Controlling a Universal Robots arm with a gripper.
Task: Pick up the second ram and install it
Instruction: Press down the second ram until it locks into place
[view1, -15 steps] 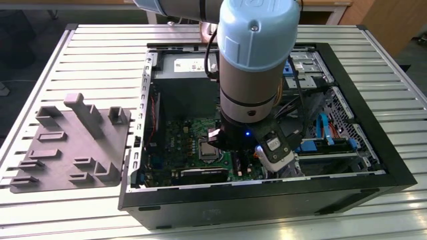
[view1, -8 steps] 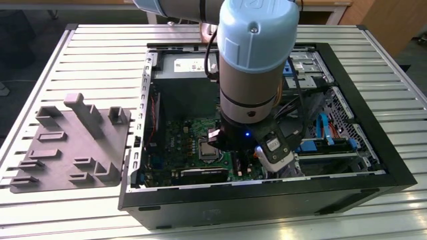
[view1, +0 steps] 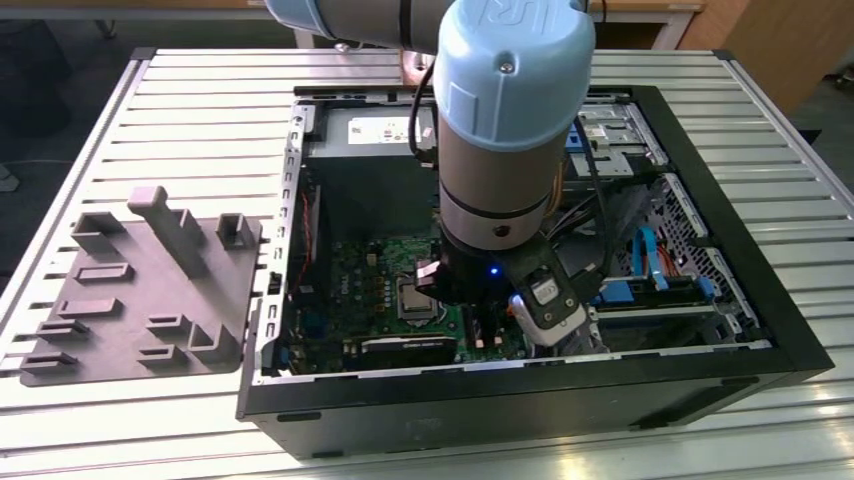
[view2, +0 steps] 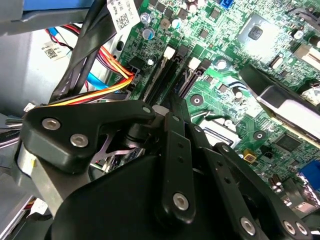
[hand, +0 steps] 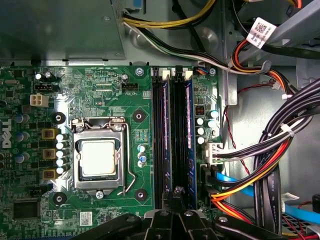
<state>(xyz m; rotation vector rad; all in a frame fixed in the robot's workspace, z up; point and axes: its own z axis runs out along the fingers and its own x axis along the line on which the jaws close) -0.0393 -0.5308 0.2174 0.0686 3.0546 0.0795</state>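
— Where is the second ram (hand: 188, 130), the slim dark stick?

— In the first wrist view it seems to stand on edge in the long black slot (hand: 176, 125) bank, on the side nearest the cables, with a faint bluish sheen along its face; just beyond the black, bolted metal gripper (hand: 174, 200).

— And the gripper's spread?

— It is narrow, but I cannot tell whether it grips the stick; its matte linkages leave that unclear.

— Materials?

— A glossy green circuit board (hand: 100, 95) with a square silver processor socket (hand: 99, 157); red, yellow and black cable bundles (hand: 280, 145); white barcode labels (hand: 261, 27), too small to read.

— Outside?

— In the exterior view, the arm's smooth pale-blue cap (view1: 514, 60) rises from the black steel computer case (view1: 534, 400); a grey plastic tray with raised blocks (view1: 147, 290) lies on the ribbed aluminium table (view1: 200, 90), at the exterior view's left.
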